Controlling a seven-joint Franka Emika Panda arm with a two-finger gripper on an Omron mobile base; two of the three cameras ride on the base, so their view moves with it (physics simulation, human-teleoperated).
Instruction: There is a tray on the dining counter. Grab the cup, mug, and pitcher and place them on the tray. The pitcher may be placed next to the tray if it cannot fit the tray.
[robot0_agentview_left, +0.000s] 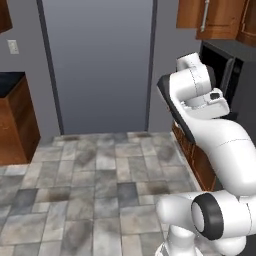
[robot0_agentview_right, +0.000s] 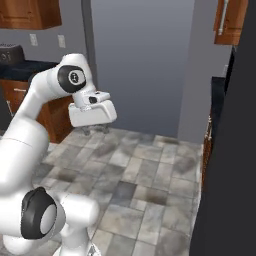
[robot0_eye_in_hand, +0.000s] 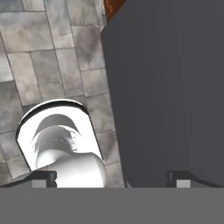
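Grey tiled floor (robot0_agentview_left: 95, 175), arm folded high, claw (robot0_agentview_right: 96, 131) empty, spread wide

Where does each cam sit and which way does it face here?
Left base view: behind the arm on its left, facing a tall grey panel across the tiled floor; arm at right.
Right base view: behind on its right, same panel and floor; arm at left, end effector hanging over the tiles.
Hand view: on the hand, looking down at tiles and a dark grey cabinet side; fingertips set wide apart, nothing between.
Both base views share panel, floor, arm.
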